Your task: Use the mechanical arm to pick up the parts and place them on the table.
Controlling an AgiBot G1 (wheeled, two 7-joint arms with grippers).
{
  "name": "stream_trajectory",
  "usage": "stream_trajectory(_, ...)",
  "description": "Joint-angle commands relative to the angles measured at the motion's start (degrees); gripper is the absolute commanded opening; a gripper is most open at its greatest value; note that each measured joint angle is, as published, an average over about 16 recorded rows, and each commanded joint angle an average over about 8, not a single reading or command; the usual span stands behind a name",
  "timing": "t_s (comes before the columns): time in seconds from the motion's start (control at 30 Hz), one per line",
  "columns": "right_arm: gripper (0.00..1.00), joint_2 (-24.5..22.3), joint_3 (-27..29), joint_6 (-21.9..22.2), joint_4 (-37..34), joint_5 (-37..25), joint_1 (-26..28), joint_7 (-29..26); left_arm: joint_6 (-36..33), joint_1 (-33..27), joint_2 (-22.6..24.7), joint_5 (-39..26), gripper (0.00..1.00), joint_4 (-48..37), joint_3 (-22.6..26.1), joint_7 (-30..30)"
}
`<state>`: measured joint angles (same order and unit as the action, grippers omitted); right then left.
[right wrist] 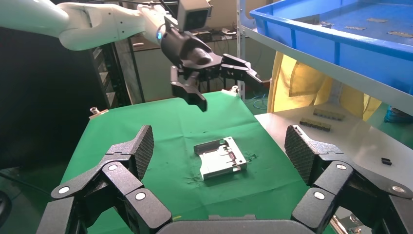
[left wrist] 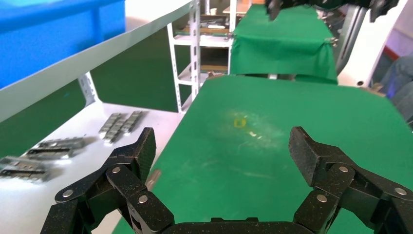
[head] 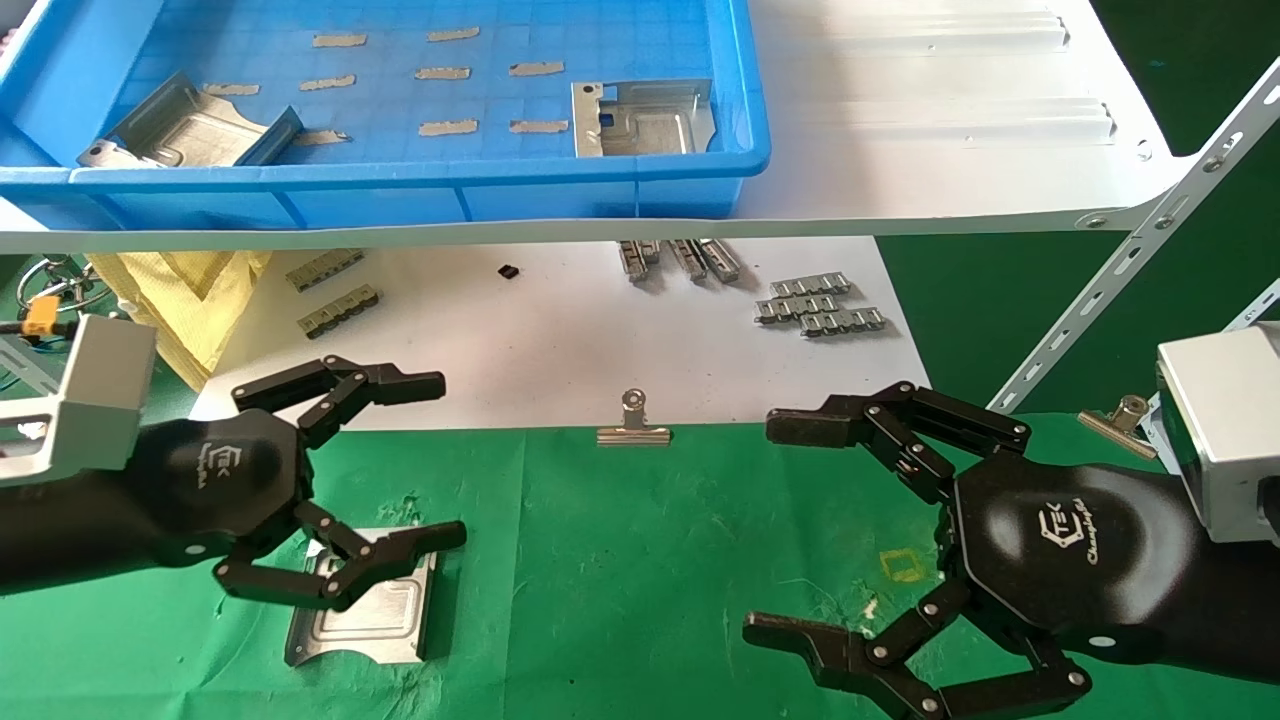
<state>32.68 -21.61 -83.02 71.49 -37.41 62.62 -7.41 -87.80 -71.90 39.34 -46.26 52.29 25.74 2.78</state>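
With one part (head: 365,610) already flat on the green bench (head: 640,560) near its left edge and two more parts (head: 640,118) lying in the blue bin (head: 400,190) on the white shelf (head: 950,150), the sound next step was judged to be lifting clear before reaching up. The left pincer (head: 395,465) hovered just above the placed part, fingers spread wide and empty. The right pincer (head: 790,530) hung wide open and empty over the bench's right side

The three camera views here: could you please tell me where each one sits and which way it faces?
Head view: high on the robot, looking down at the blue bin, the table, the left gripper and the right gripper.
Left wrist view: behind the open left gripper, facing across the table.
Right wrist view: behind the open right gripper, facing the part and the left gripper.
Shared: that part also shows in the head view.
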Motion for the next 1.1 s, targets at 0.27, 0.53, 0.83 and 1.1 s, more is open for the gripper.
stream_trajectory(0.27, 1.0, 0.0, 0.0, 0.0, 0.0, 0.0, 0.0, 0.0, 0.9, 4.6, -1.9, 2.0, 1.0, 9.5, -4.3, -6.0)
stream_trajectory(0.53, 1.0, 0.0, 0.0, 0.0, 0.0, 0.0, 0.0, 0.0, 1.8, 8.7, -3.6, 3.7, 1.0, 17.9, -8.2, -11.4)
stream_trajectory(0.83, 1.0, 0.0, 0.0, 0.0, 0.0, 0.0, 0.0, 0.0, 2.3, 11.3, -4.7, 4.8, 1.0, 23.3, -10.6, -14.3)
stream_trajectory(1.1, 1.0, 0.0, 0.0, 0.0, 0.0, 0.0, 0.0, 0.0, 2.3, 11.0, -4.6, 4.8, 1.0, 22.5, -10.3, -14.0)
